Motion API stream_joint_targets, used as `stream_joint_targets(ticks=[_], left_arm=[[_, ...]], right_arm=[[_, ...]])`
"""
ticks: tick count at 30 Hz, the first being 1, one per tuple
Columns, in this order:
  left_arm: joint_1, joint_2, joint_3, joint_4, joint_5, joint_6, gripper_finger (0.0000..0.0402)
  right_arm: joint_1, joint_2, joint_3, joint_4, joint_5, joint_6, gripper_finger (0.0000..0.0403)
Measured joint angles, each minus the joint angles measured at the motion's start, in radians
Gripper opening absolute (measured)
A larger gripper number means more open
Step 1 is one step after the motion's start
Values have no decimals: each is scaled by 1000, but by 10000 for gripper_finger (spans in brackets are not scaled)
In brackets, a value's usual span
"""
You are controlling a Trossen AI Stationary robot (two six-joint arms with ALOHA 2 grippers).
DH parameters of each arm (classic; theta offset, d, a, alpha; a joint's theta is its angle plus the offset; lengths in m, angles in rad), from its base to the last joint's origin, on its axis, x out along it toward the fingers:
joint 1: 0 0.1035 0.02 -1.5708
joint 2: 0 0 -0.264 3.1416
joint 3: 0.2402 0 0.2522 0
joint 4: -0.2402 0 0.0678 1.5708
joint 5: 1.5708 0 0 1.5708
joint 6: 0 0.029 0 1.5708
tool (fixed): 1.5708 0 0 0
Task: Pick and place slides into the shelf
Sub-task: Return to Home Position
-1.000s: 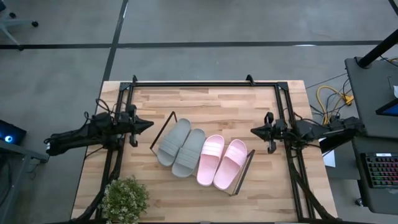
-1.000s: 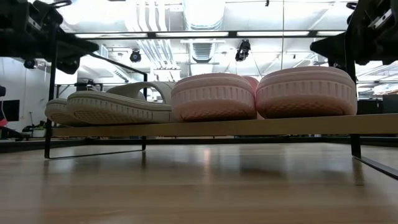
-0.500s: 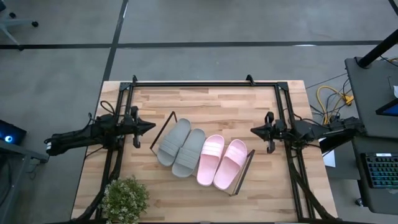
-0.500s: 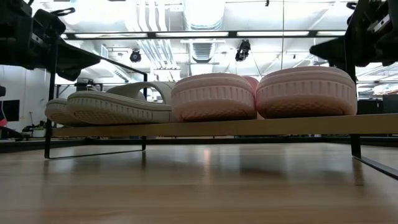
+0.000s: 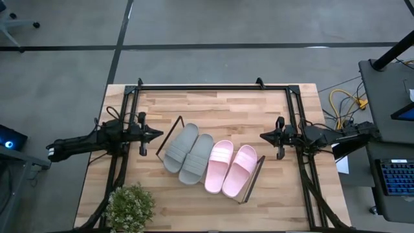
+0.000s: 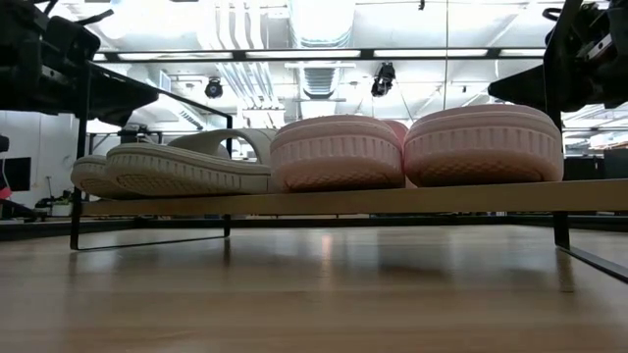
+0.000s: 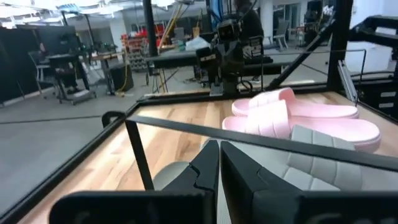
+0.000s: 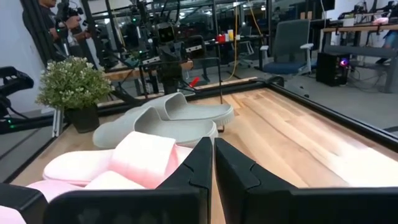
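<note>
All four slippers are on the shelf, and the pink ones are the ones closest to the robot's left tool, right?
Not quite. All four are on the shelf, but the grey pair is closest to the left tool. The pink pair lies toward the right tool. The high view shows it.

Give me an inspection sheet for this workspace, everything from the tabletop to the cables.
Surface: wooden tabletop, with a black frame along its edges.
Job's things: grey slides and pink slides, all four side by side on the shelf, with the grey pair toward the left arm.
Clutter: potted plant at the table corner on the left arm's side.
Claws: left claw and right claw are shut and empty, one off each end of the shelf.
Cables: yellow cables off the table beyond the right arm.
Surroundings: grey floor; keyboard on a side desk.
</note>
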Motion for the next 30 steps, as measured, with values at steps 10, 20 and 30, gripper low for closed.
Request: stream_joint_targets(ticks=[10, 20, 30], left_arm=[[1, 11, -7, 28, 54, 16, 0], [1, 44, -7, 27, 53, 16, 0], [1, 47, -7, 27, 53, 16, 0]], right_arm=[[0, 0, 0, -1, 0, 30, 9], [0, 0, 0, -1, 0, 30, 9], [0, 0, 1, 0, 0, 33, 9]])
